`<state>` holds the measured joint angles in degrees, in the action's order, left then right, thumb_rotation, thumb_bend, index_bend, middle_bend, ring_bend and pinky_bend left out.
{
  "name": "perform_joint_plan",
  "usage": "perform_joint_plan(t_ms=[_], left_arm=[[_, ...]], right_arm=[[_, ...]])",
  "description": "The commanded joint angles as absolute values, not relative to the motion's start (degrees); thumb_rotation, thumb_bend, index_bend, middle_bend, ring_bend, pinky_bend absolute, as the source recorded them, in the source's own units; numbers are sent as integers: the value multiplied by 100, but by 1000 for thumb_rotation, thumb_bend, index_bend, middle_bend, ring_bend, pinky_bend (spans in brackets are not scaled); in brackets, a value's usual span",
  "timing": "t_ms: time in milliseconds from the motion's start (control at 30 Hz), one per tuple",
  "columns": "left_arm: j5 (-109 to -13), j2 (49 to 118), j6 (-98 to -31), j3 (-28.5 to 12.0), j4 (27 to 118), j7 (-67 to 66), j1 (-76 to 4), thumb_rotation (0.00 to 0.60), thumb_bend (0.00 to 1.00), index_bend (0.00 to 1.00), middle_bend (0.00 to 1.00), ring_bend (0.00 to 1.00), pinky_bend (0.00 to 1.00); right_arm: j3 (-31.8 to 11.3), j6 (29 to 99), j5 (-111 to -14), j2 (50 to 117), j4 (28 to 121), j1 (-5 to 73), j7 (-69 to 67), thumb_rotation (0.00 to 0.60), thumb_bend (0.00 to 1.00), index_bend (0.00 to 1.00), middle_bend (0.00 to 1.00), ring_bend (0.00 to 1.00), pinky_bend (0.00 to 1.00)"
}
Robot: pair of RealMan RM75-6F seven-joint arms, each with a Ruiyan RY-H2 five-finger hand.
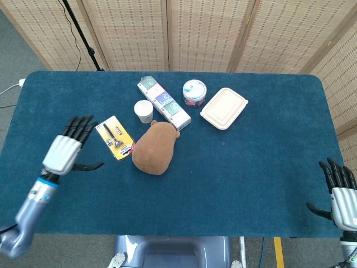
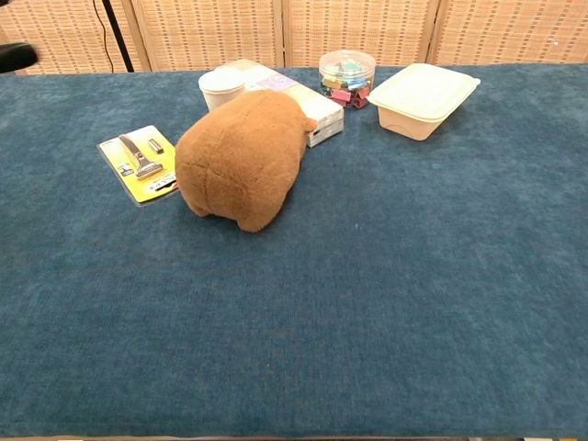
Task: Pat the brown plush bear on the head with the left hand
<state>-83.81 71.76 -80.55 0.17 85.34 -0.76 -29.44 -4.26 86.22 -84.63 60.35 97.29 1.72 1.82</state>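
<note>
The brown plush bear (image 1: 154, 151) lies face down in the middle of the blue table, its head toward the long box; the chest view shows the bear (image 2: 242, 167) from behind. My left hand (image 1: 66, 149) hovers well to the left of the bear, fingers spread and holding nothing. In the chest view only a dark fingertip (image 2: 16, 56) of that hand shows at the top left edge. My right hand (image 1: 339, 193) hangs off the table's front right corner, fingers apart, holding nothing.
A yellow card with a tool (image 1: 115, 137) lies between the left hand and the bear. Behind the bear stand a white cup (image 1: 144, 111), a long box (image 1: 164, 101), a clear tub of clips (image 1: 194, 92) and a beige lidded container (image 1: 223, 108).
</note>
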Motion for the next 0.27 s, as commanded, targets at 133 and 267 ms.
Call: perform_joint_plan(t_ms=[133,267], left_arm=[[-8497,7046,-8828,522,7965,800,-1869,11,0,0,0,0,0],[-8382,7095,-8863,554,7715,956,-1539,33,0,0,0,0,0]], right_arm=[[-333,8610,-8650,5957,9698,173,-53,600,0,0,0,0,0],[-336,8678,-8643,5942,9734,137,-54,600,0,0,0,0,0]])
